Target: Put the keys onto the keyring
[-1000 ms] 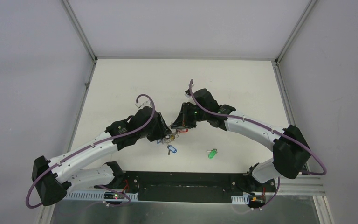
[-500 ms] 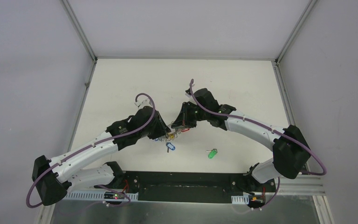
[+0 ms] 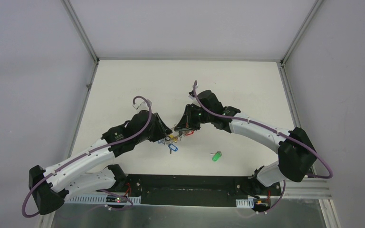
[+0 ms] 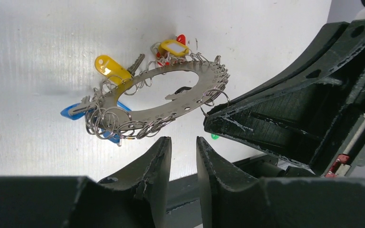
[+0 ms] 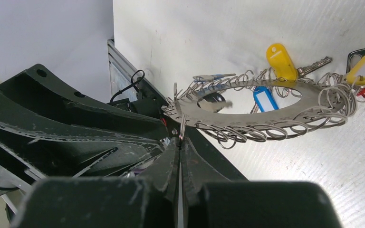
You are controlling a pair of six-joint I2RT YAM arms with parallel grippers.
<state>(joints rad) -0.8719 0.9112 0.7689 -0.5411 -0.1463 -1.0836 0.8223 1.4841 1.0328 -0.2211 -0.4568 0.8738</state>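
**Desk** (image 3: pixel 138 80): white and walled on three sides, with both arm bases along its 6 o'clock edge.

**Left arm** (image 3: pixel 95 152): its base is at 7 o'clock. The forearm stretches toward 2 o'clock and the wrist dips over the desk's middle.

**Right arm** (image 3: pixel 261 130): its base is at 5 o'clock and its elbow sits out at 3 o'clock. The forearm runs toward 10 o'clock, with the wrist tipped down to face the left wrist.

**Left fingers** (image 4: pixel 184 142): a narrow gap apart with nothing between them, poised just beside the keyring's rim.

**Right fingers** (image 5: pixel 180 140): pressed together and clamped on one small wire loop at the keyring's edge.

**Keyring** (image 4: pixel 171 110) (image 5: pixel 247 118) (image 3: pixel 175 137): a flat, silvery, perforated plate with an oblong opening, fringed with wire loops. It hangs between the two wrists at the desk's centre.

**Keys:**
- The green-tagged key (image 3: pixel 216 156) lies on the desk at 4 o'clock from the keyring, well apart from it.
- The blue-tagged key (image 3: pixel 173 148) sits just beside the keyring at 6 o'clock. It is hooked on.

**Other tags at the keyring:**
- solid yellow tag (image 4: pixel 109 66)
- yellow-framed tag (image 4: pixel 173 46)
- red tag (image 4: pixel 181 39)
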